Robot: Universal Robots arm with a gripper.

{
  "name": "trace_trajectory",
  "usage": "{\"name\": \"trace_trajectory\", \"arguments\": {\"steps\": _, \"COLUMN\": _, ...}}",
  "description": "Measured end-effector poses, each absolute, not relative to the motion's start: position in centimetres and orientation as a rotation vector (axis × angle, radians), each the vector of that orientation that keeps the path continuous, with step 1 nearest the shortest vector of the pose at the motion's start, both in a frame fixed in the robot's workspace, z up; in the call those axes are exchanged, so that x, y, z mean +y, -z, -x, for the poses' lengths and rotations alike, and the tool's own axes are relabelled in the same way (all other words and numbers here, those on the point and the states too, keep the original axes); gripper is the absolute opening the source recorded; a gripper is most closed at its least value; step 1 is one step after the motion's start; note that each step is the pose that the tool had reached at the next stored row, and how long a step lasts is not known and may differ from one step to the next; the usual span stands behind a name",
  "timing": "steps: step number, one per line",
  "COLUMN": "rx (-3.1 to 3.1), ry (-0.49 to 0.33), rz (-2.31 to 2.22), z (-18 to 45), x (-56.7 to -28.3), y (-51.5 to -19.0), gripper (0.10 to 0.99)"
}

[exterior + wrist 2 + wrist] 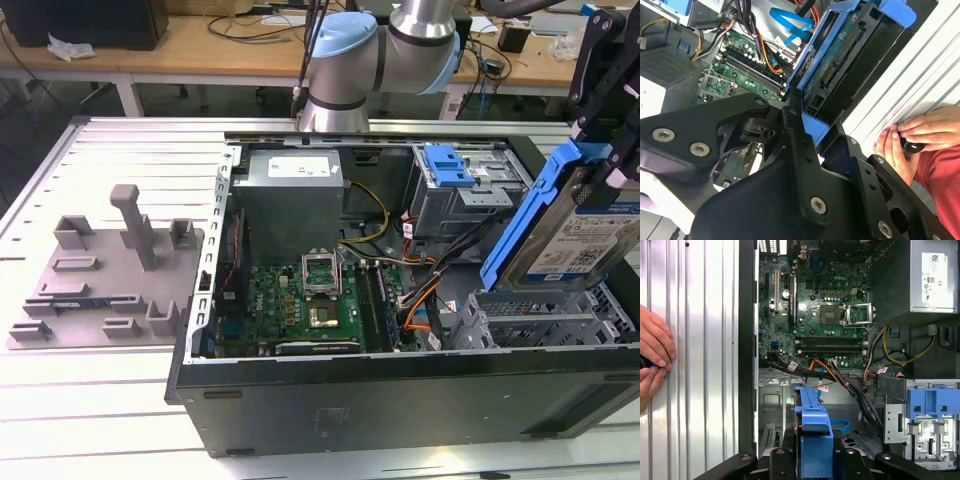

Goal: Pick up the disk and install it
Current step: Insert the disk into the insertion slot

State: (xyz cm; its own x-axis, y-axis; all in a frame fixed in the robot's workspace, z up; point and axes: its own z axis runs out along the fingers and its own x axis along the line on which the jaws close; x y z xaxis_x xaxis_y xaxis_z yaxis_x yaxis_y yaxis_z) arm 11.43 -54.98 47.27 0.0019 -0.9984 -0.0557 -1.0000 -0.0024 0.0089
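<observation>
Disk (588, 240) tilts steeply, long axis nearly upright, clamped in the claw (605, 150) over the open case (350, 400) on the desk (100, 400).

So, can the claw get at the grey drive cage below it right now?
Probably yes: the claw holds the disk tilted just above the drive cage, whose top looks open; the orange cables lie beside it.

Black bolted claw (812, 125), silver-blue arm (420, 25)
</observation>
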Motion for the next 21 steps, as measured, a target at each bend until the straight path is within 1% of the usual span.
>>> {"name": "trace_trajectory", "arguments": {"steps": 12, "rx": 2.178, "ry": -0.070, "rz": 2.218, "z": -11.43, "x": -55.08, "y": -46.90, "gripper": 0.369}}
{"name": "trace_trajectory", "arguments": {"steps": 21, "rx": 2.162, "ry": -0.049, "rz": 2.215, "z": -10.66, "x": -55.33, "y": -46.67, "gripper": 0.369}}
